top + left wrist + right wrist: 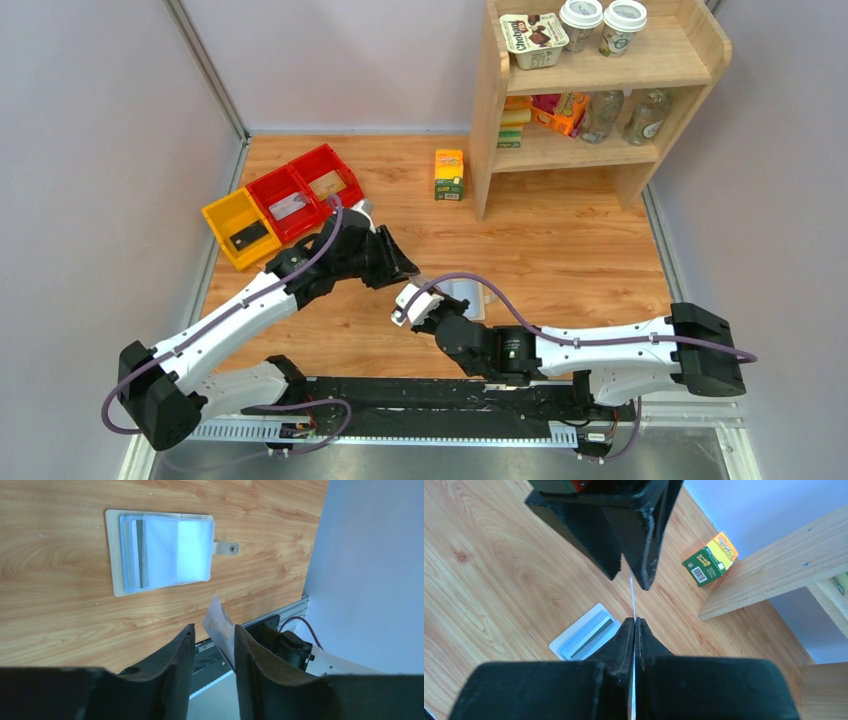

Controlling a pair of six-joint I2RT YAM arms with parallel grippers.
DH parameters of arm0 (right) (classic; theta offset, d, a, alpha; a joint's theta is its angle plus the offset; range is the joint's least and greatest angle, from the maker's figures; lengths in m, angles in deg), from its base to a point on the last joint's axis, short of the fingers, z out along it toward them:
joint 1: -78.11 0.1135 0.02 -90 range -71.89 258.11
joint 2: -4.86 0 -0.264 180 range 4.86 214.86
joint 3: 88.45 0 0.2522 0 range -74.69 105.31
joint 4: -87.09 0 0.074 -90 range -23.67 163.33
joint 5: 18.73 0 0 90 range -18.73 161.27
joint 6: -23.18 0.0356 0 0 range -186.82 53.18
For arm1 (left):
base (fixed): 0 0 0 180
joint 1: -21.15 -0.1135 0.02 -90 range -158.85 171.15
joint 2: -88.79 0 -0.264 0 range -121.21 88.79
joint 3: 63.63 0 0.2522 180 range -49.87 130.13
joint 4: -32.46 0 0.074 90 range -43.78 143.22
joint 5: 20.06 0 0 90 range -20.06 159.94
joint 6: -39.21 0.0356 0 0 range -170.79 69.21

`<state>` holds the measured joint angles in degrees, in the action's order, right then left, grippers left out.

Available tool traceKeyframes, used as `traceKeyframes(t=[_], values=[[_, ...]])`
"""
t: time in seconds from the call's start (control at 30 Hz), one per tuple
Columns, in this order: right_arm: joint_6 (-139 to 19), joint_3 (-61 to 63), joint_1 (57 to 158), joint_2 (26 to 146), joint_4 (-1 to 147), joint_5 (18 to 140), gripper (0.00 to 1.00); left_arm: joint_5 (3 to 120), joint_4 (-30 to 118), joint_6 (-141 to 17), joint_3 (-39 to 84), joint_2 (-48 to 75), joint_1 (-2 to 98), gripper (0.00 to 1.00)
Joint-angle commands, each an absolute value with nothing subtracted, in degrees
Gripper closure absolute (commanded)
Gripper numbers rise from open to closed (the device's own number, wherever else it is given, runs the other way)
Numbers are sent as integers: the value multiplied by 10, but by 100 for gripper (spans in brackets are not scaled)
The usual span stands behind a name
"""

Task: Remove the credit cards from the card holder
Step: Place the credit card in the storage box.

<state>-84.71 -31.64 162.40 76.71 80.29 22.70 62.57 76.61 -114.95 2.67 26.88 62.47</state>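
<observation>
The card holder lies spread open on the wood table, light blue inside, tab to one side. Cards still sit in it, one with a dark stripe. It also shows in the top view and the right wrist view. My right gripper is shut on a whitish credit card, held edge-up above the table. My left gripper is open, its fingers on either side of that card's other end. The card leans against one finger. Both grippers meet in the top view.
Yellow bin and two red bins stand at the back left, with flat items inside. A green-orange carton stands beside the wooden shelf holding cups and bottles. A metal rail runs along the near edge.
</observation>
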Motion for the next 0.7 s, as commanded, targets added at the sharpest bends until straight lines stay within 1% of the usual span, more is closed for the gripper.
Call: traceKeyframes(t=[0.0,0.03,0.07,0.1,0.13,0.27,0.3,0.33,0.53,0.6,0.67], values=[[-868,-317,1632,777,855,198,100,616,734,-1151,25,267,624,65],[-867,-319,1631,779,860,199,100,615,733,-1149,25,266,624,76],[-866,-322,1631,781,863,199,100,616,731,-1145,25,266,624,81],[-864,-322,1632,781,865,202,100,619,730,-1143,24,265,624,92],[-862,-325,1632,780,867,204,100,620,729,-1137,23,265,624,99],[-839,-333,1630,774,871,216,100,635,706,-1113,7,276,624,100],[-830,-335,1628,771,871,221,96,643,697,-1105,1,284,624,100],[-816,-336,1623,767,866,228,89,648,685,-1092,-11,288,624,100],[-711,-360,1586,714,839,313,31,693,597,-1015,-81,352,610,100],[-672,-380,1563,683,841,344,17,696,566,-989,-109,375,596,100],[-617,-405,1527,654,845,389,7,695,537,-959,-134,395,577,100]])
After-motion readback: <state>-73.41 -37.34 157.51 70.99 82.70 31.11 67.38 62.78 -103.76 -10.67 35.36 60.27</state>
